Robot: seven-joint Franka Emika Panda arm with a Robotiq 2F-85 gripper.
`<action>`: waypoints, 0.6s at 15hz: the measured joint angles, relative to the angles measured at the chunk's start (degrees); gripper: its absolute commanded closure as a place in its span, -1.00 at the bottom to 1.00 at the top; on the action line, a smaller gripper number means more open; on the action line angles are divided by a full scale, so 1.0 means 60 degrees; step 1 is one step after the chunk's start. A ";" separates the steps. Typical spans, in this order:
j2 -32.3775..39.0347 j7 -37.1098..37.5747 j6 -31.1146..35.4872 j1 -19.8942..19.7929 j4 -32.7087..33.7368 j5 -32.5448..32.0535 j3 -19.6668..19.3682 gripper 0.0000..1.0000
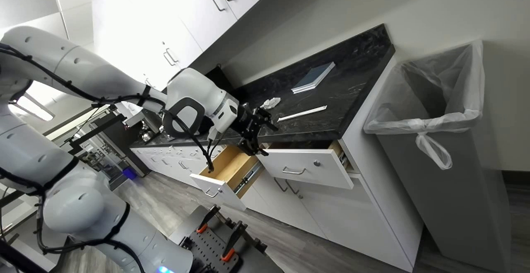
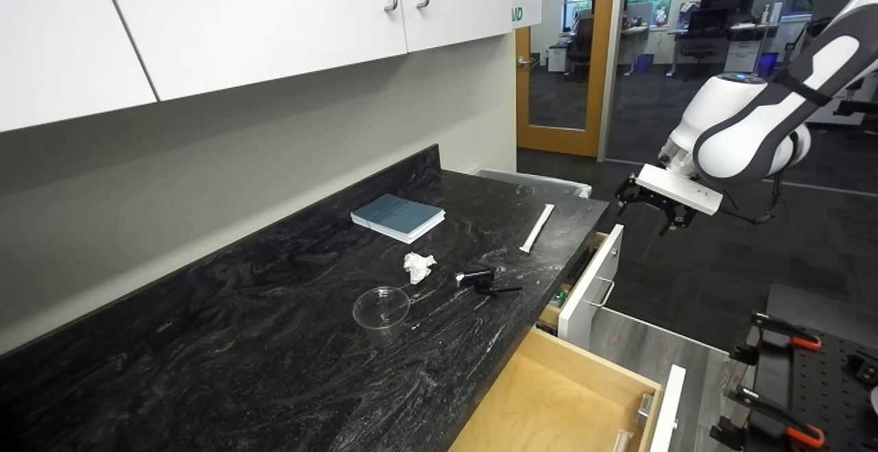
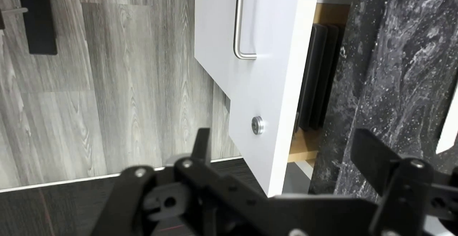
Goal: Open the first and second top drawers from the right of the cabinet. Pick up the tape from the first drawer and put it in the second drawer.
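The first drawer point(image 1: 306, 167) of the white cabinet point(image 1: 372, 190) is pulled partly out; dark items and a green item point(image 2: 559, 297) show inside it. Farther out stands the second drawer point(image 2: 562, 404), its light wood interior in view in both exterior views, with a small pale piece point(image 2: 623, 441) near its front. My gripper point(image 3: 282, 139) hovers above the first drawer's front, open and holding nothing. In the wrist view that front's top edge runs between the spread fingers, one point(image 3: 202, 144) over the floor side, one over the countertop side. I cannot make out the tape for certain.
On the black countertop point(image 2: 274, 349) lie a book point(image 2: 398, 215), crumpled paper point(image 2: 418, 267), a clear cup point(image 2: 381, 311), a small black item point(image 2: 480, 280) and a white stick point(image 2: 538, 228). A lined bin point(image 1: 439, 161) stands beside the cabinet's end. Upper cabinets point(image 2: 274, 20) hang above.
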 measured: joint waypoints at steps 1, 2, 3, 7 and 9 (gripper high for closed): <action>0.0092 -0.0140 0.0000 -0.0110 0.0016 0.0334 0.0267 -1.00; 0.0224 -0.0246 0.0000 -0.0047 0.0059 0.0566 0.0326 -1.00; 0.0366 -0.0347 0.0002 0.0122 0.0103 0.0842 0.0324 -1.00; 0.0972 -0.1152 0.0283 0.0749 0.0322 0.2300 0.0397 -1.00; 0.1244 -0.1686 0.0549 0.0857 0.0453 0.3072 0.0594 -1.00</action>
